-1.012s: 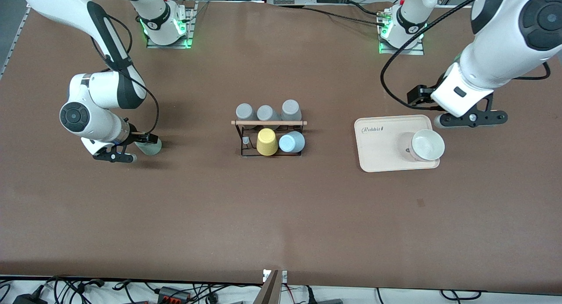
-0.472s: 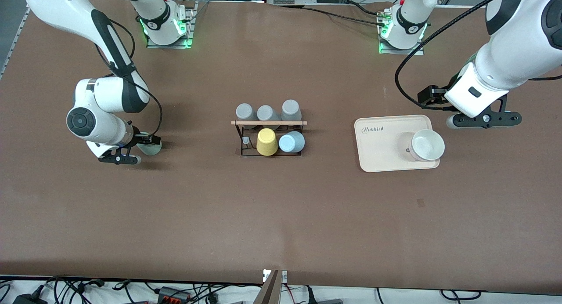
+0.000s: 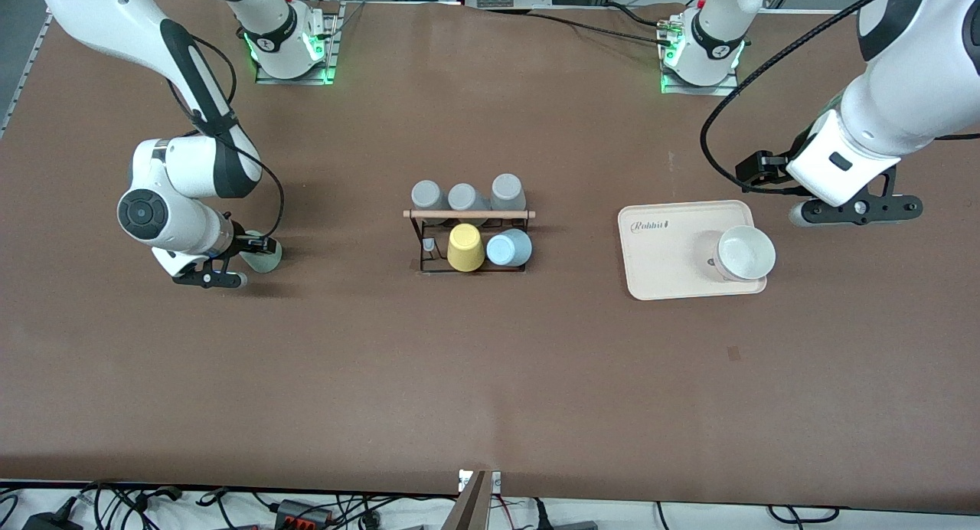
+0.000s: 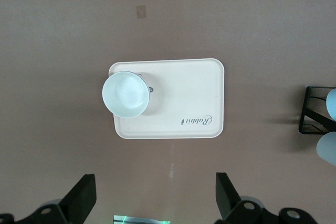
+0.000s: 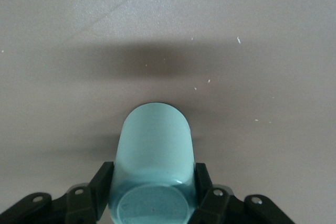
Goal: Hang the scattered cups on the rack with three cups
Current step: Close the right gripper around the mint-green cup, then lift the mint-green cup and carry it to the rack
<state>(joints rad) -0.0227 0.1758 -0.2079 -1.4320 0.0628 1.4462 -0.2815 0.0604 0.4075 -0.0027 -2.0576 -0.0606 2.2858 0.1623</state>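
The pale mint-green cup (image 3: 266,260) lies low over the table at the right arm's end. My right gripper (image 3: 246,259) is shut on it, one finger on each side of the cup (image 5: 155,140) in the right wrist view. The light blue cup (image 3: 509,247) sits upside down on the black wire rack (image 3: 468,214), beside a yellow cup (image 3: 465,247). Three grey cups (image 3: 463,196) sit on the rack's row farther from the front camera. My left gripper (image 3: 854,208) is open and empty, up over bare table beside the cream tray; its fingers (image 4: 79,203) stand wide apart.
A cream rectangular tray (image 3: 666,247) lies toward the left arm's end, with a pale whitish cup (image 3: 744,253) standing upright on it; both show in the left wrist view, tray (image 4: 184,98) and cup (image 4: 125,94). One rack peg (image 3: 429,245) beside the yellow cup is bare.
My left gripper has drifted away from the tray toward the left arm's end of the table. My right gripper has shifted slightly closer onto the mint-green cup, which stays in place.
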